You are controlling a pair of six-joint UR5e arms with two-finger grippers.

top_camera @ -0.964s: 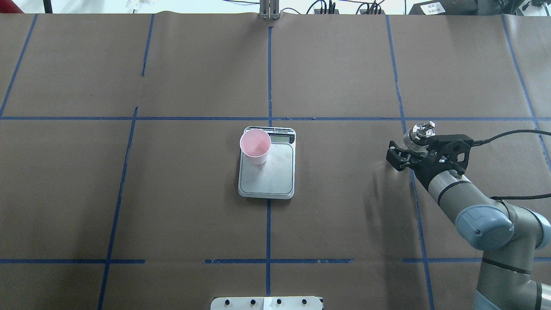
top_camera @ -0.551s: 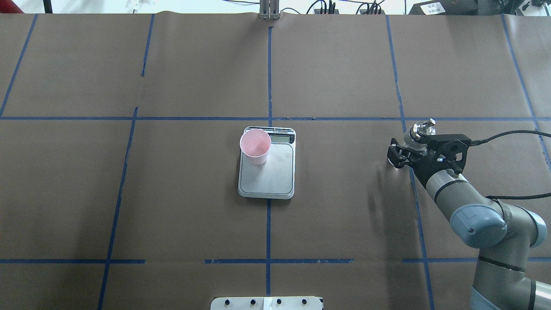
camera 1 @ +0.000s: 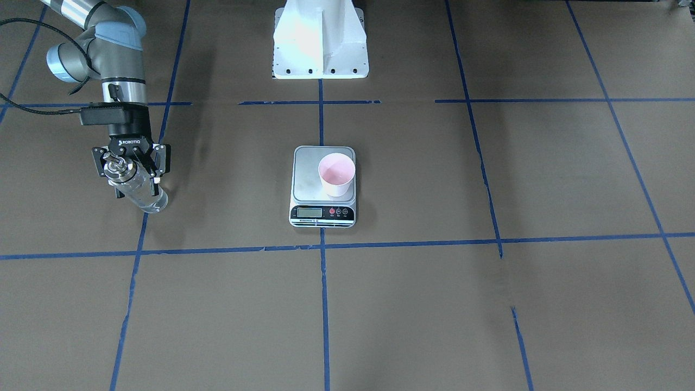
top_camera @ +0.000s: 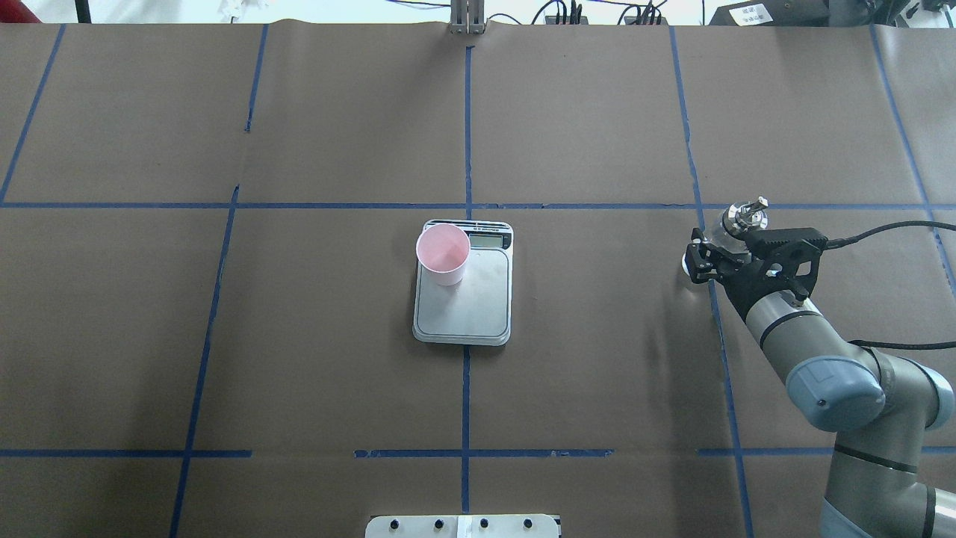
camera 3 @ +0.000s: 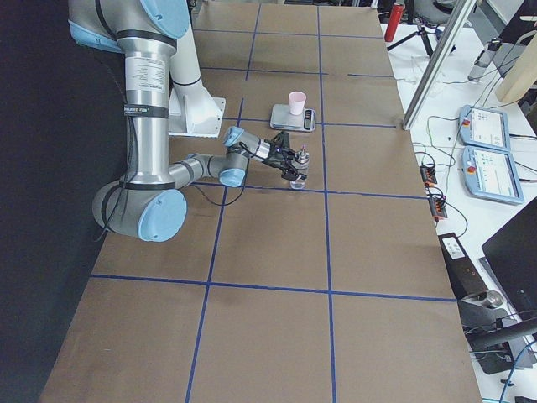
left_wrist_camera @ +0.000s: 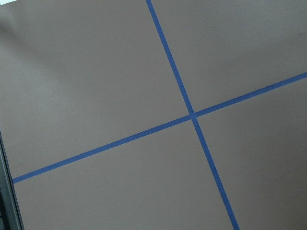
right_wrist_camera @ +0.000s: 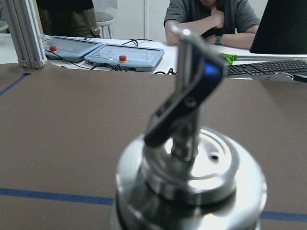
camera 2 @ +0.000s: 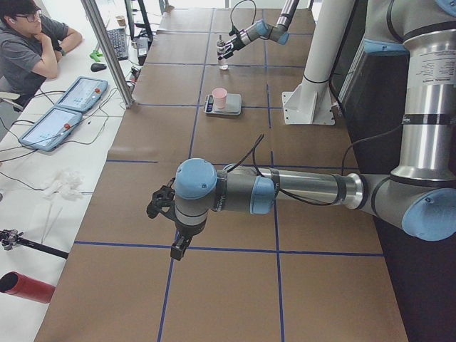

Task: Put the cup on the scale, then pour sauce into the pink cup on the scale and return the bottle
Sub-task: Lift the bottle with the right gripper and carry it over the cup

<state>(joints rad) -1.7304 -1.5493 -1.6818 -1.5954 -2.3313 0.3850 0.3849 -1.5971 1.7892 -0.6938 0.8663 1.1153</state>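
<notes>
The pink cup point(top_camera: 443, 252) stands upright on the scale point(top_camera: 464, 310), at the platform corner beside the display; both also show in the front view, the cup point(camera 1: 336, 174) and the scale point(camera 1: 310, 172). My right gripper point(top_camera: 709, 255) is shut on the clear glass bottle point(top_camera: 745, 217) far to the scale's right. In the front view the gripper point(camera 1: 134, 180) holds the bottle point(camera 1: 147, 199) upright, its base at or just above the table. The silver pourer cap point(right_wrist_camera: 192, 163) fills the right wrist view. My left gripper point(camera 2: 160, 206) shows only in the exterior left view; I cannot tell its state.
The brown table point(top_camera: 597, 373) is marked with blue tape lines. The robot's white base point(camera 1: 320, 41) stands on the near side of the scale. A seated person point(camera 2: 32, 43) and control tablets point(camera 2: 68, 107) are beyond the table's far edge.
My right gripper has moved a little right and farther from me with the bottle in it. The cup and scale have not moved.
</notes>
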